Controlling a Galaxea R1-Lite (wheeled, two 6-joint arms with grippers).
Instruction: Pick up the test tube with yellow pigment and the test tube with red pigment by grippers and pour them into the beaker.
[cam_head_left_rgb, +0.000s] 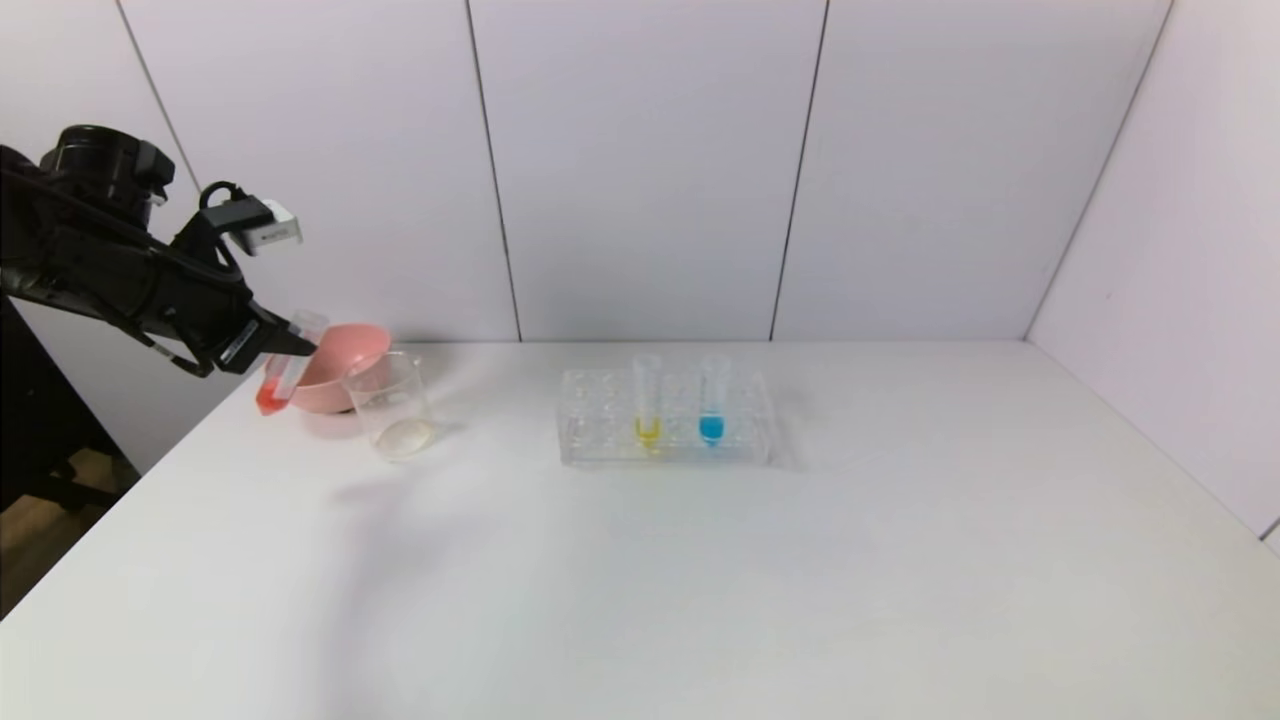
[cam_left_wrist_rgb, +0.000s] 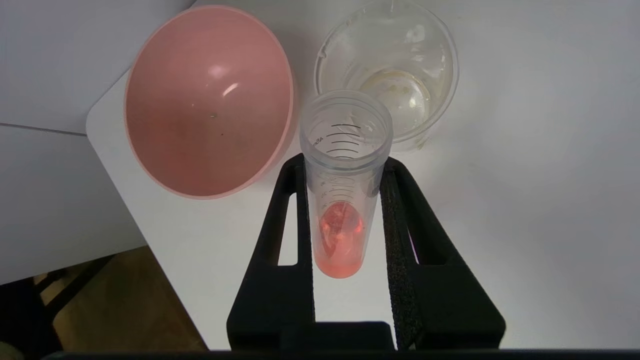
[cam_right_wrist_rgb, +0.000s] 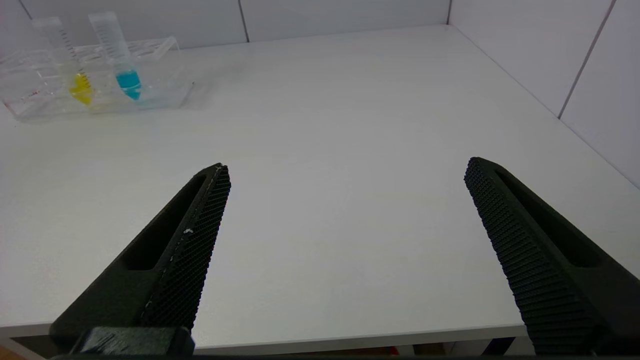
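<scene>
The left gripper (cam_head_left_rgb: 290, 345) hangs over the far left corner of the surface (cam_head_left_rgb: 640, 580), its jaws pinching the test tube with red pigment (cam_head_left_rgb: 283, 372) partway up its body, mouth raised and tilted toward the beaker (cam_head_left_rgb: 391, 404), red tip low. The step in hand looks like the pour. To do it well, the tube's open mouth should be brought over the beaker's rim first, since in the left wrist view (cam_left_wrist_rgb: 345, 215) the mouth sits just short of the beaker (cam_left_wrist_rgb: 387, 75), between it and the pink bowl (cam_left_wrist_rgb: 207, 100). Then the wrist should roll slowly, so the small charge of liquid runs down the wall and drops inside the glass, not into the bowl touching the beaker or nearly so. The grip should stay firm; a smooth plastic tube may slip as it tips. The beaker holds only a thin pale film at its bottom; the bowl (cam_head_left_rgb: 340, 365) shows nothing but a few specks. Toward the middle of the far edge, the clear rack (cam_head_left_rgb: 665, 420) carries the test tube with yellow pigment (cam_head_left_rgb: 647, 400) upright beside a blue-tipped tube (cam_head_left_rgb: 711, 400), each with a little liquid in its cone. The right gripper (cam_right_wrist_rgb: 345, 235) waits near the front edge, jaws spread wide and holding nothing.
</scene>
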